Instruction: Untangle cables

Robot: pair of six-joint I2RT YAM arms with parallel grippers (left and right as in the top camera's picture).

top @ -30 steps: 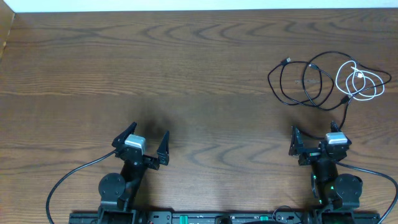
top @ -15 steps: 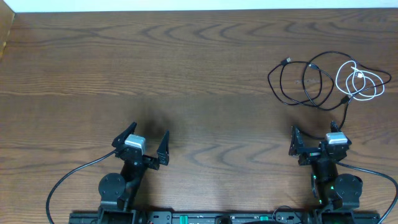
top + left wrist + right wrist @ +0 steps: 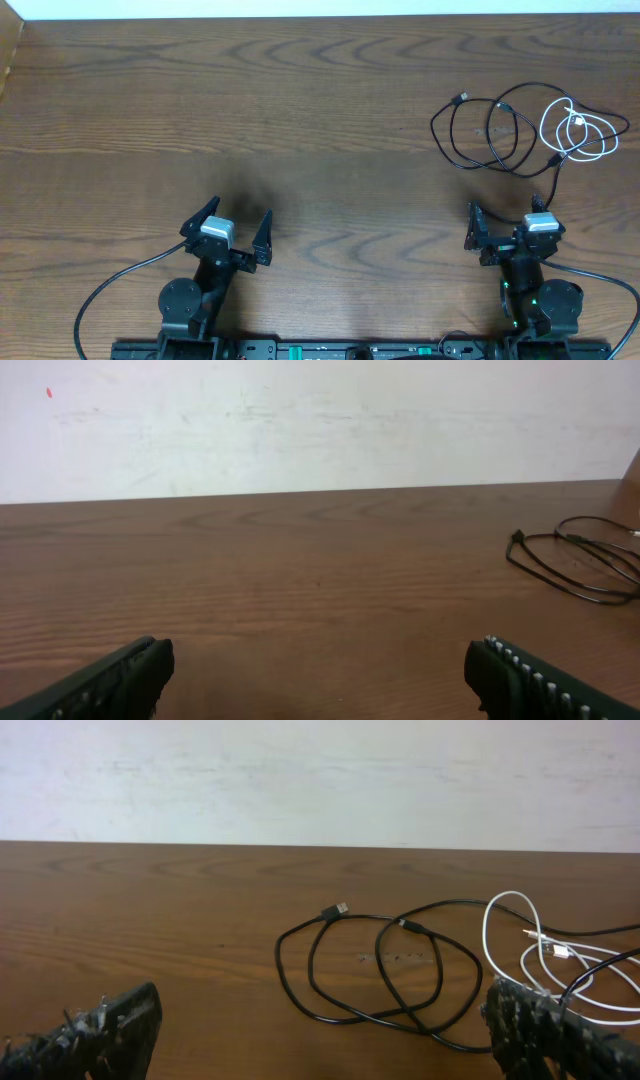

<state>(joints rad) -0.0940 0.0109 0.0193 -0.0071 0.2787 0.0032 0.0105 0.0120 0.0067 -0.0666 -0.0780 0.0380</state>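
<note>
Position: black cable (image 3: 495,132) in wide loops at far right of table (image 3: 300,120), white cable (image 3: 580,124) coiled across its right end. Well apart, left gripper (image 3: 236,222) — jaws spread wide, empty. Near the loops, right gripper (image 3: 512,226) — equally wide, gripping nothing.

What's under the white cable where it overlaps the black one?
The table shows beneath both. The white cable crosses the black cable at several spots; which one lies on top there is too fine to tell.
</note>
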